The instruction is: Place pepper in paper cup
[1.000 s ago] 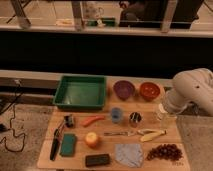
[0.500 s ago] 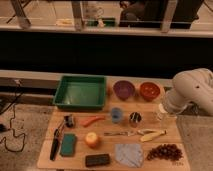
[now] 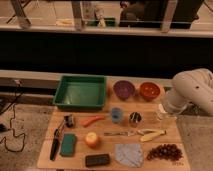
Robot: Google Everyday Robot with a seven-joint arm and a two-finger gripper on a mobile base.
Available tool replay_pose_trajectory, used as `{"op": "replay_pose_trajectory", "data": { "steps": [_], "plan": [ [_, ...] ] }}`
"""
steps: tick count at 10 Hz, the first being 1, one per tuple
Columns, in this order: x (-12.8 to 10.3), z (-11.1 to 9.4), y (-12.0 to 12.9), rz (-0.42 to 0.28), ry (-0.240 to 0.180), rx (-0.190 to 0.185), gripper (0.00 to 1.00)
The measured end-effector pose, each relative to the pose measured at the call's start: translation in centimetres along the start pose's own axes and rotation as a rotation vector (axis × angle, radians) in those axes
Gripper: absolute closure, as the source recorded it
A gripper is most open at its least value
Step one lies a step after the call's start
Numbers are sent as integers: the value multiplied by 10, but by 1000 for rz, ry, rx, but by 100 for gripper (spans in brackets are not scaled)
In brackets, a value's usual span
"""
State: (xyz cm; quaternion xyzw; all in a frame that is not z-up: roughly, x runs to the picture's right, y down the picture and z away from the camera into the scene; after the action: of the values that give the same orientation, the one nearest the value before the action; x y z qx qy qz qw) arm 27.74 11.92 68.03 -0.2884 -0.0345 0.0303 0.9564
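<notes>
Well, nothing had moved: the pepper [image 3: 93,120] lay untouched in front of the green bin [image 3: 80,105], while the gripper [image 3: 166,107], its jaws open, stayed at the right edge of the table [image 3: 107,144], perhaps over the paper cup [image 3: 161,117], pickup not begun.

White arm [image 3: 193,91] bent at right, claw [image 3: 164,113] apparently pointing down beneath it.

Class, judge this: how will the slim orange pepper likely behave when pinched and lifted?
The pepper is small and slim, so probably light. Its curve should keep it from rolling; its taper may let it slip. The pincer is at the table's right edge.
</notes>
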Motion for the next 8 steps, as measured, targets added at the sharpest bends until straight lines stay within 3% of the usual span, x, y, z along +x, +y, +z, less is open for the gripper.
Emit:
{"op": "replay_pose_trajectory", "data": {
  "steps": [3,5,8],
  "plan": [
    [-18,4,4,-34,-8,5,20],
    [-49,9,6,-81,-38,19,20],
    [-72,25,12,-97,-87,23,20]
  ]
}}
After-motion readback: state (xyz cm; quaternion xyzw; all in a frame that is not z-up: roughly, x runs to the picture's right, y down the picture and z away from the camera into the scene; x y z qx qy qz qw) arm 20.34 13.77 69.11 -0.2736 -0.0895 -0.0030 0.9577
